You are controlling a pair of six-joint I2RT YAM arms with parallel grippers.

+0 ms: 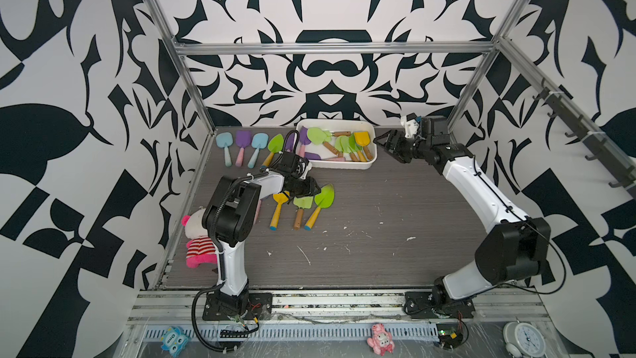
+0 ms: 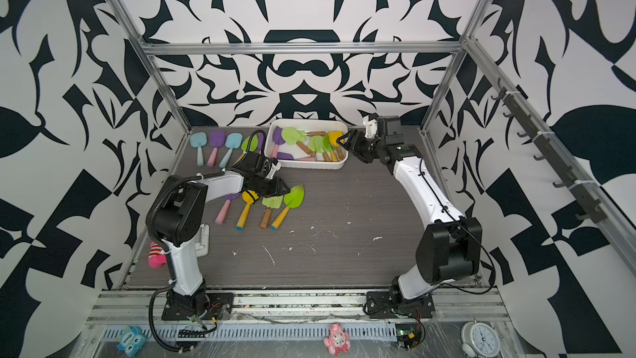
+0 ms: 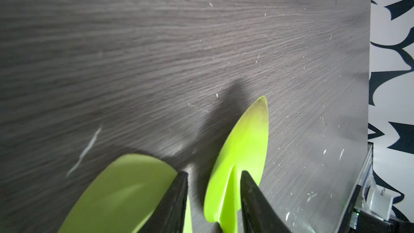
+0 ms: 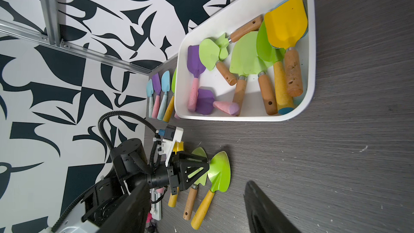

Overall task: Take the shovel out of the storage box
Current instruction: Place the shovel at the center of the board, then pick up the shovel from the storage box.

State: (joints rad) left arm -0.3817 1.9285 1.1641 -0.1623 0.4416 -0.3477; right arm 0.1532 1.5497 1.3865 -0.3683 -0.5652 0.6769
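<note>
Both top views: green pointed shovel [image 1: 323, 197] [image 2: 293, 197] lies flat on worktop [image 1: 395, 218], outside storage box [image 1: 344, 166] [image 2: 309, 166], near-left of it. Long axis diagonal: yellow handle near-left, blade tip far-right. Left claw [image 1: 315, 189] over blade base. Right claw [image 1: 383, 144] wide, holding nothing, just right of box.
Left wrist: left claw [image 3: 212, 173] part-open, straddling shovel [image 3: 244, 149] neck, not clamped.
Right wrist: storage box [image 4: 312, 41] holds several other shovels [image 4: 285, 25].
</note>
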